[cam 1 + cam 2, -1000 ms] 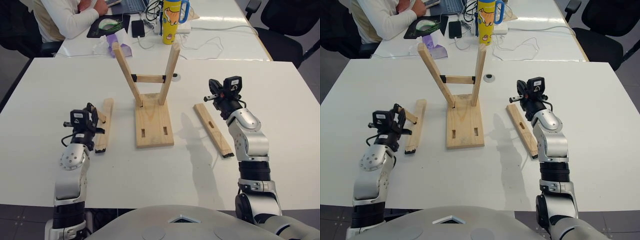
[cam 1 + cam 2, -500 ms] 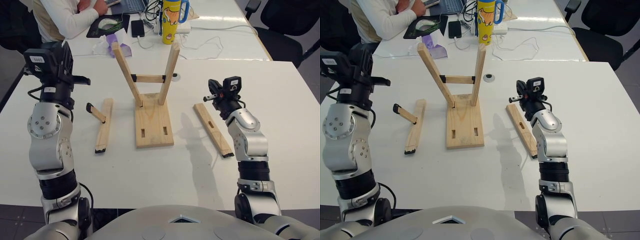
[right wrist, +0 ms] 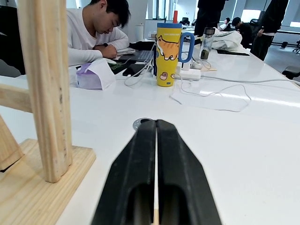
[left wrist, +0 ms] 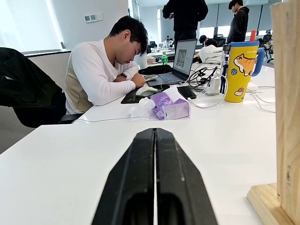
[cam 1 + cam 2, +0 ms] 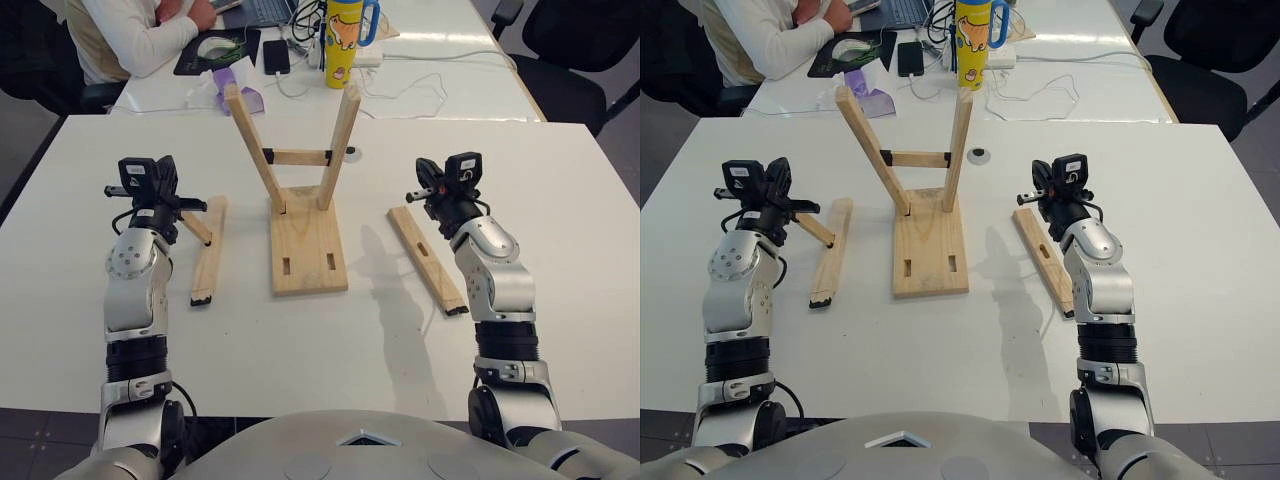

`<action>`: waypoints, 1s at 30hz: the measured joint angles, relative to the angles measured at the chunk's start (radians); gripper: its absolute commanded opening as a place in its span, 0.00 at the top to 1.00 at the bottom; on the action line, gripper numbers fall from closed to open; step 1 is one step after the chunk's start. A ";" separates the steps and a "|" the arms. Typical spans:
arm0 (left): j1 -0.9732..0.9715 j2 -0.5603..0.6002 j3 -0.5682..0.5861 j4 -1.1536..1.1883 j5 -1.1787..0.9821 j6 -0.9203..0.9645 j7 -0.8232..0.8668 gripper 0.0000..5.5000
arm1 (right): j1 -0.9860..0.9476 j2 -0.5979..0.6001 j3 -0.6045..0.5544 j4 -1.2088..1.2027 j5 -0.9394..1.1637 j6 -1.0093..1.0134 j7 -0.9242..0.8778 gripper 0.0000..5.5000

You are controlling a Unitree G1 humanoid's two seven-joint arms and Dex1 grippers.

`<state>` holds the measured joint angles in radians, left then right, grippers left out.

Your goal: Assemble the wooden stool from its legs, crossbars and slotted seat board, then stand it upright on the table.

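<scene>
Half assembled: the seat board (image 5: 308, 255) lies on the worktop (image 5: 350, 350), two legs (image 5: 256, 150) standing in its far slots. The left tool (image 4: 154, 140) and right tool (image 3: 156, 129) are clenched, empty; next, one should open onto a loose leg (image 5: 209, 250).

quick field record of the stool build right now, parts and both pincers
seat board: flat on the table, two near slots empty
standing legs: two, upright at the board's far end
crossbar: joins the standing legs
left loose leg: lying left of the board, short crossbar sticking out of it
right loose leg: lying right of the board
left pincer: shut, empty, near the short crossbar
right pincer: shut, empty, by the right loose leg's far end
status: two legs not yet fitted
</scene>
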<state>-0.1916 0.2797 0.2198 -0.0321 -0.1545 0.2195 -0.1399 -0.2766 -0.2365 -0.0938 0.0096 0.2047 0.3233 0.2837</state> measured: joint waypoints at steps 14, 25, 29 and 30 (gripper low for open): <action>0.191 0.135 0.198 -0.105 -0.134 0.254 -0.052 1.00 | 0.025 0.006 -0.010 -0.021 0.000 0.000 -0.016 1.00; 0.332 0.167 0.015 -0.307 -0.236 0.607 -0.210 0.73 | 0.034 0.006 -0.012 -0.037 0.000 0.000 -0.028 1.00; 0.317 0.140 0.015 -0.309 -0.247 0.646 -0.184 0.62 | 0.034 0.007 -0.010 -0.037 0.000 0.000 -0.028 1.00; 0.314 0.136 0.013 -0.307 -0.245 0.647 -0.176 0.60 | 0.034 0.007 -0.010 -0.037 0.000 0.000 -0.028 1.00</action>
<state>0.1224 0.4155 0.2325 -0.3391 -0.3997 0.8662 -0.3160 -0.2425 -0.2298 -0.1042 -0.0270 0.2043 0.3231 0.2559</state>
